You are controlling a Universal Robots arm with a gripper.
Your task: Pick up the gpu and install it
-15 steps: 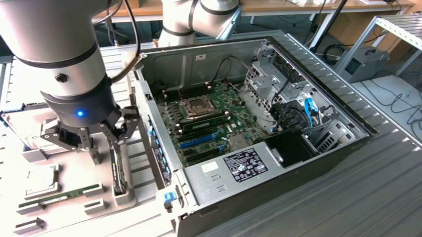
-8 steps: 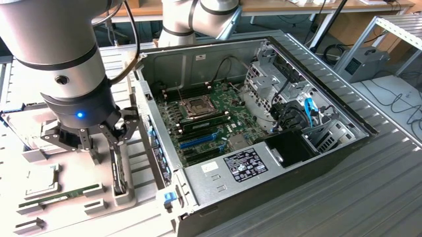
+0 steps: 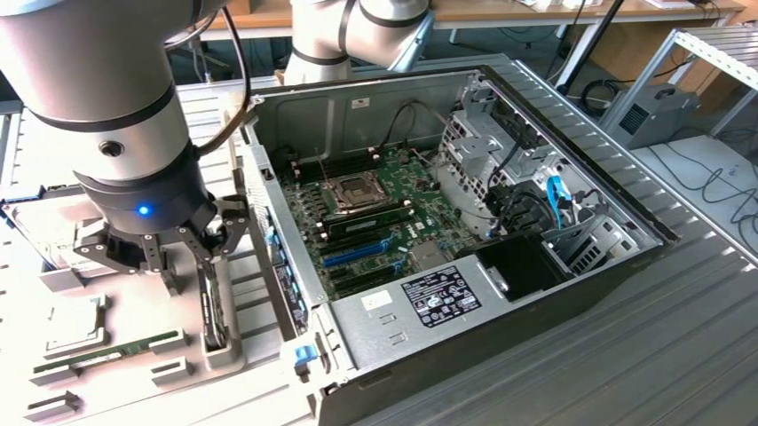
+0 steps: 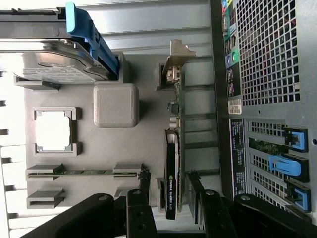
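Ribbed metal table (image 3: 663, 355) below, workshop benches beyond. On its long edge in a slot of the grey holder tray (image 4: 99, 148): the gpu (image 4: 173, 148), silvery bracket at the end away from the gripper (image 4: 171, 198). Gripper low over the gpu's other end, jaws spread wide, one finger to either side of the card, clamped on nothing.

Possible trouble, by judgement:
- Pinching only the black shroud through an off-centre close, tipping the card in its slot.
- Jamming the bracket or edge connector against the slot walls through a skewed lift.
- Dropping or swinging the thin card through a weak hold.
- Scraping a finger along the rear of the computer case (image 4: 267, 49), close beside the gpu.

Same tray, on the gpu's side away from the case:
- Plain grey block (image 4: 115, 105), near the gpu.
- Green memory stick (image 4: 84, 172) in its cradle, with an empty cradle (image 4: 44, 198) alongside.
- Processor chip (image 4: 52, 130) in a square pocket.
- Hard drive (image 4: 54, 54) in a blue frame, beyond the block.

Case itself open on top, on the gpu's other side, holding the motherboard (image 3: 379, 204) with its blue slots (image 3: 355, 253), a power supply (image 3: 438, 297) and loose cabling.
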